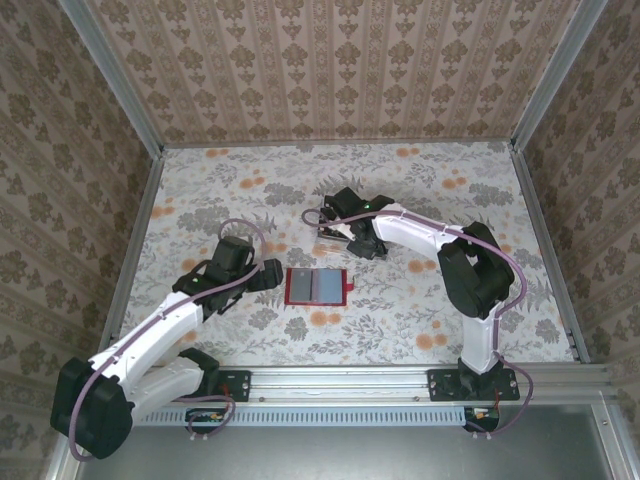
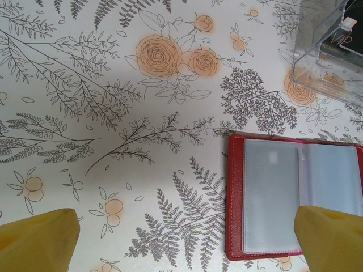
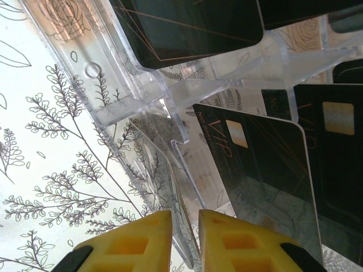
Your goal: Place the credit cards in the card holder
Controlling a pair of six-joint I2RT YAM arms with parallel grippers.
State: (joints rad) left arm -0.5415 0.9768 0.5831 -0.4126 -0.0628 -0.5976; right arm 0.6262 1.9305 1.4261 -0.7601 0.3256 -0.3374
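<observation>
The red card holder (image 1: 317, 286) lies open and flat on the floral table, its greyish clear pockets (image 2: 278, 192) facing up. My left gripper (image 1: 268, 275) hovers just left of it, open, with nothing between its yellow fingertips (image 2: 39, 241). Several black credit cards (image 3: 266, 170) marked VIP stand in a clear plastic rack (image 3: 142, 85) behind the holder. My right gripper (image 3: 185, 232) is at that rack (image 1: 338, 232). Its yellow fingers stand close together, with a clear wall of the rack between them. A card is between them.
The rack (image 2: 326, 51) stands just beyond the holder's far right corner, with a dark card (image 2: 340, 48) inside. Patterned walls enclose the table (image 1: 200, 190) on three sides. Bare tabletop lies left of the holder and along the far side.
</observation>
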